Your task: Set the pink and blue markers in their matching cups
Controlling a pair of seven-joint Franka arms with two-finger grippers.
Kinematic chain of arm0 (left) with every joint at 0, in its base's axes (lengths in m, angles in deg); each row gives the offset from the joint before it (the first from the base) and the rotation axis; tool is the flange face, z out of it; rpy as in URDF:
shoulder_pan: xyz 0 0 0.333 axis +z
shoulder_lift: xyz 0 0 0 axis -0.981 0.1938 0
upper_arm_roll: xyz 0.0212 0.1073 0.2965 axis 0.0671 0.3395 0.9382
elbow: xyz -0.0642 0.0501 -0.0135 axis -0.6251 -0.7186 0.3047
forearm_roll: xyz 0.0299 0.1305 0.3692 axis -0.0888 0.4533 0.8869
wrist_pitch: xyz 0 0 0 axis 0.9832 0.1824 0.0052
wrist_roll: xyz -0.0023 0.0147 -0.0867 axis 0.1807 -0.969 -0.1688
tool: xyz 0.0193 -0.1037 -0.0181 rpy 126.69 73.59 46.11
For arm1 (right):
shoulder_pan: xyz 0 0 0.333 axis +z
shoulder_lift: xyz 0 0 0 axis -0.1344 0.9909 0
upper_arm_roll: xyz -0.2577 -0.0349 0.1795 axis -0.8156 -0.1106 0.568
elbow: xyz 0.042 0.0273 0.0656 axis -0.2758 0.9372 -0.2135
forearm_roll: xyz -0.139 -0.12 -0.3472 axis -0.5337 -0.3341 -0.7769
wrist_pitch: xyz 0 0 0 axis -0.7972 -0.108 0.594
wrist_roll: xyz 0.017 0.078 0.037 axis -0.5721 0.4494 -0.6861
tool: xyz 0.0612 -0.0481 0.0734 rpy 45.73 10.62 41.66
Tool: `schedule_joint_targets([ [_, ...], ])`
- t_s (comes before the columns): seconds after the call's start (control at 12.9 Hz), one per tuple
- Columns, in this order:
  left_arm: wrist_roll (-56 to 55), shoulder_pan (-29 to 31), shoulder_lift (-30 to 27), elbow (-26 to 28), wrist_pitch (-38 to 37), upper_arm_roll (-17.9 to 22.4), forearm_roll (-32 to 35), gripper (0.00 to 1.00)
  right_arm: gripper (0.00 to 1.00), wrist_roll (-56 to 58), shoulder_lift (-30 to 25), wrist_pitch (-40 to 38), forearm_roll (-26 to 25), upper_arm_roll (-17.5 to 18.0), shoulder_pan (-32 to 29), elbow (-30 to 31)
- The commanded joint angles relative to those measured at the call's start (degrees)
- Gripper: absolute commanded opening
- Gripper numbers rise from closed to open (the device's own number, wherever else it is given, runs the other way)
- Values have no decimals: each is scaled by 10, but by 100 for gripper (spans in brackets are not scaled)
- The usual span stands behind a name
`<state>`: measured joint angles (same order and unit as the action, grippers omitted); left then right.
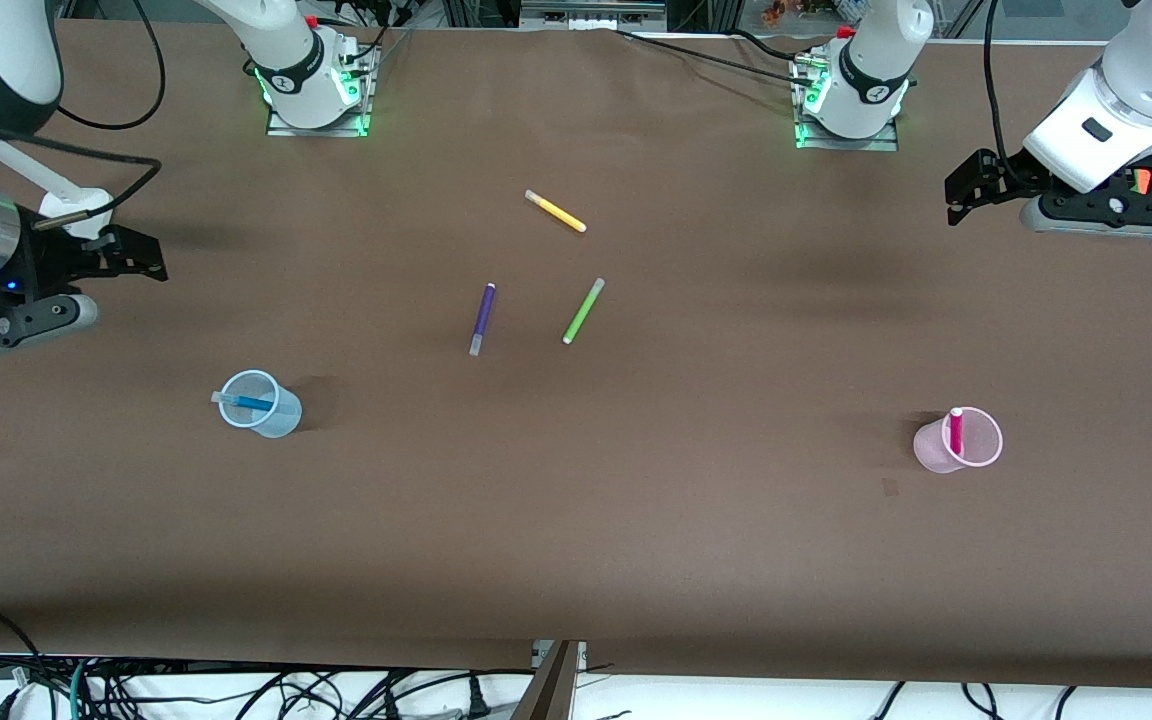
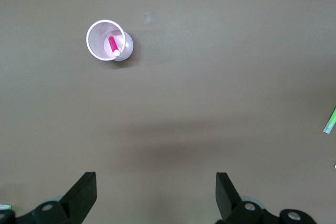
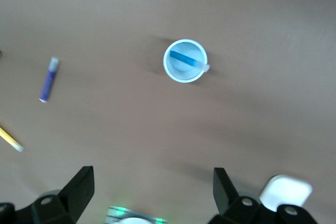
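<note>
Nearest the front camera stands the pale pink translucent plastic cup (image 1: 966, 443) toward the left arm's end of the brown desk (image 1: 636, 540), and the magenta-pink felt-tip marker (image 1: 956, 430) already stands in it, nearly upright, leaning on the rim at about 10 o'clock in the front view. Slightly farther from that camera, toward the right arm's end, the pale blue translucent plastic cup (image 1: 261, 404) holds the bright blue felt-tip marker (image 1: 241, 402), whose pale cap sticks out over the rim at 9 o'clock.

Left gripper (image 1: 966, 190) hangs empty over the desk's edge, the pink cup lying at roughly 6 o'clock from it in the front view; its wrist view shows the fingers (image 2: 84, 195) spread wide. Right gripper (image 1: 141, 262) hangs empty over the other end, fingers (image 3: 79, 190) equally wide, the blue cup at about 5 o'clock.

Both markers sit in matching cups, so I judge no grasp remains; each arm is nearer its own cup.
</note>
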<state>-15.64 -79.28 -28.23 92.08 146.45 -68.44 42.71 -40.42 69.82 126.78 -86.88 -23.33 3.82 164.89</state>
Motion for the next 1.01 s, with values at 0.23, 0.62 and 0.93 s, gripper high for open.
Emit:
schedule_joint_targets([
  [0.23, 27, 4, 79, -130, -75, 8, -5, 100, 100, -129, -92, 34, 5, 92, -79, 135],
  [0.62, 22, 5, 84, -130, -69, 9, -6, 100, 100, -130, -140, 36, 2, 86, -122, 136],
  [0.93, 22, 5, 84, -129, -70, 8, -6, 100, 100, -131, -146, 33, -9, 86, -122, 137],
])
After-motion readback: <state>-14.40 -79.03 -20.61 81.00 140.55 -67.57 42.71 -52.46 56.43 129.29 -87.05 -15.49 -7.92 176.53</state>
